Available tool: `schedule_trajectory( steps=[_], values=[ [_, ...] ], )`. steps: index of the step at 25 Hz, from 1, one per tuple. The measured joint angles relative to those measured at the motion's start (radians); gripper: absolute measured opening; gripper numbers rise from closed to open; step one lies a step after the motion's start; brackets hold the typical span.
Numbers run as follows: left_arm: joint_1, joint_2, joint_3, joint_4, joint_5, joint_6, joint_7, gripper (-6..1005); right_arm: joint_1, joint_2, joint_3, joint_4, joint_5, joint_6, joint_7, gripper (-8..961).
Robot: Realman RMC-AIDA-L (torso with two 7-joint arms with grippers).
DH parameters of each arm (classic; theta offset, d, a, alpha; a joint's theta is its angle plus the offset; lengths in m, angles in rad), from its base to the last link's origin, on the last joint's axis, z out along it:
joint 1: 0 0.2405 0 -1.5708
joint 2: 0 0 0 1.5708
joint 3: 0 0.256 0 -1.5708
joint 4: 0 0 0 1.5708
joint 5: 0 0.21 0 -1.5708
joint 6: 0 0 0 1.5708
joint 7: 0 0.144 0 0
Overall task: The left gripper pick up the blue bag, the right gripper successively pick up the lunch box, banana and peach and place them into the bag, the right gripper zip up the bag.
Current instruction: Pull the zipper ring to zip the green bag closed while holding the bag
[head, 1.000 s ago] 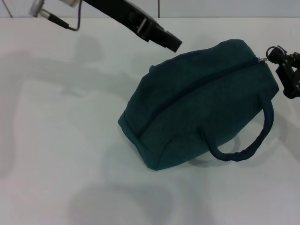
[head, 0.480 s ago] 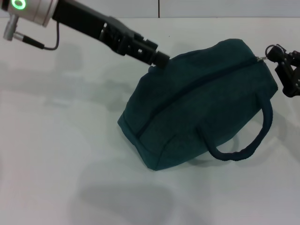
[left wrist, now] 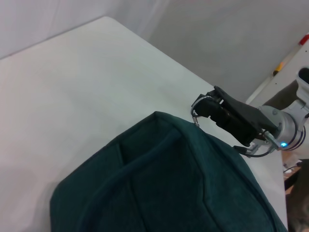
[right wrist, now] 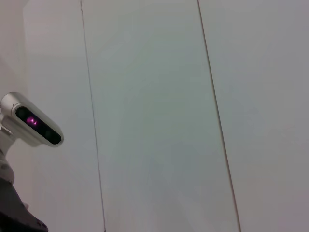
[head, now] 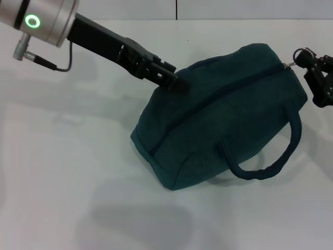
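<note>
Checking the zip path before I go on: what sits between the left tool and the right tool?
In the head view, only the blue bag lies between left tool and right tool, its zipper line running across.

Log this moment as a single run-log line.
blue bag: zipped, on table | left gripper: at bag's far upper edge | right gripper: at the silver ring pull | lunch box, banana, peach: not visible

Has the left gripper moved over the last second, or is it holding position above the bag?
Yes. The left gripper has dropped toward the blue bag, which has stayed put, and now sits against its upper far edge. The right gripper remains at the zipper end.
</note>
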Motion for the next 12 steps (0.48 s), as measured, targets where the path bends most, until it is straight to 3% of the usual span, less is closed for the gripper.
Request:
schedule_trajectory(
  steps=[6,12],
  values=[
    [-0.018,-0.008,0.002,-0.043,0.040,-0.002,0.004,745,-0.002,0.000,0.002,0.000,0.000,-0.002,0.000,33],
    [-0.018,-0.021,0.003,-0.037,0.074,-0.008,0.018,533,-0.005,0.000,0.004,0.000,0.000,-0.002,0.003,33]
  ],
)
